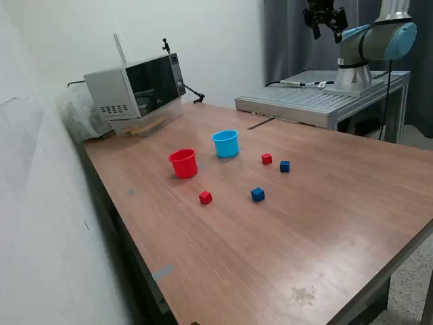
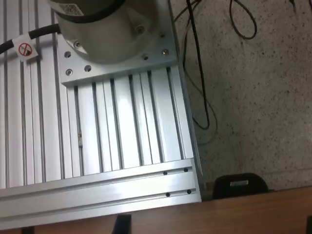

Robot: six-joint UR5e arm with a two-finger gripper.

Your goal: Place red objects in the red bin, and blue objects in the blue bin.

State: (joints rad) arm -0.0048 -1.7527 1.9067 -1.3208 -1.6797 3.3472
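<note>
In the exterior view a red cup (image 1: 183, 163) and a light blue cup (image 1: 226, 143) stand upright side by side on the wooden table (image 1: 325, 223). One red cube (image 1: 266, 158) and one dark blue cube (image 1: 285, 166) lie close together to the exterior view's right of the blue cup. Another red cube (image 1: 205, 197) and another blue cube (image 1: 257, 194) lie nearer the front. My gripper (image 1: 326, 30) hangs high above the arm's mount, far from all of them, open and empty. The wrist view shows none of the cups or cubes.
A microwave (image 1: 139, 88) stands at the table's back left corner. My arm's base (image 1: 355, 68) sits on a slotted aluminium plate (image 1: 318, 101) behind the table, also in the wrist view (image 2: 122, 146). Cables lie on the speckled floor (image 2: 253, 97).
</note>
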